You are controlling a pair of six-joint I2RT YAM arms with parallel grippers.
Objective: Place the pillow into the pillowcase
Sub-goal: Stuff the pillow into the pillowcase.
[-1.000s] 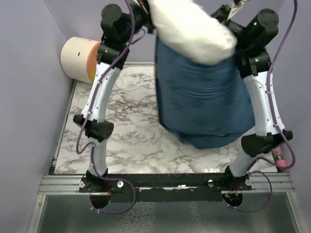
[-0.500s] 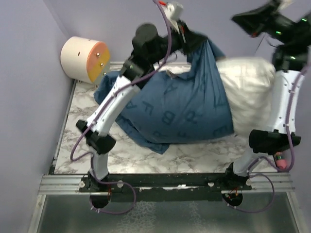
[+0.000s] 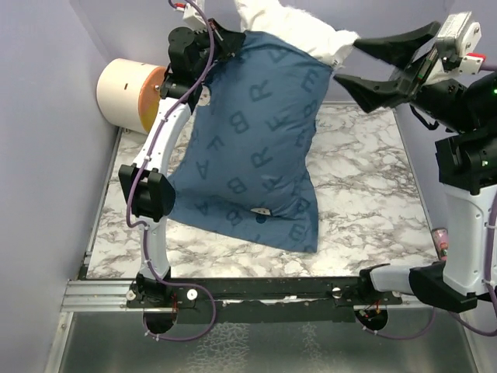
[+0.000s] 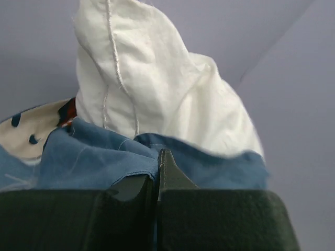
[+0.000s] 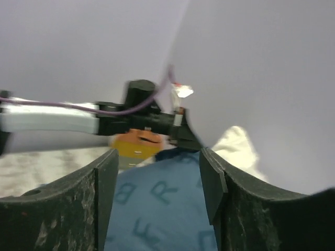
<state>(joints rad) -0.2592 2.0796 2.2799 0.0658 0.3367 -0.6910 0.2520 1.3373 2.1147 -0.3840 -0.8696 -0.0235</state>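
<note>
Step in hand: seating the pillow in the case, late stage. The pillowcase (image 3: 252,148) hangs lifted from its top left corner, bulging full, with its lower end draped down onto the marble surface (image 3: 365,186). The pillow (image 3: 299,27) is mostly inside; only a white corner sticks out of the opening at the top of the overhead view, and the left wrist view shows that same white fabric (image 4: 152,89) rising above the blue hem.

Left end effector (image 3: 221,40): fingers together, clamped on the pillowcase hem; in its wrist view the blue edge (image 4: 104,162) is pinched right between the closed fingertips. It carries the weight of the whole bundle.

Right end effector (image 3: 365,66): fingers apart, holding nothing, just beside the protruding pillow corner but not touching it as far as I can tell. Its wrist view looks across at the blue lettered fabric and the left arm, with nothing between its fingers (image 5: 102,204).

A cream cylinder with an orange face (image 3: 128,95) sits against the wall at back left, not involved.

Next move, my judgement: the right end effector needs to get on the free side of the opening or push the exposed corner down, so the hem can be pulled up over the pillow. The left grip should hold. Risk: a shake or release lets the pillow slide back out.
</note>
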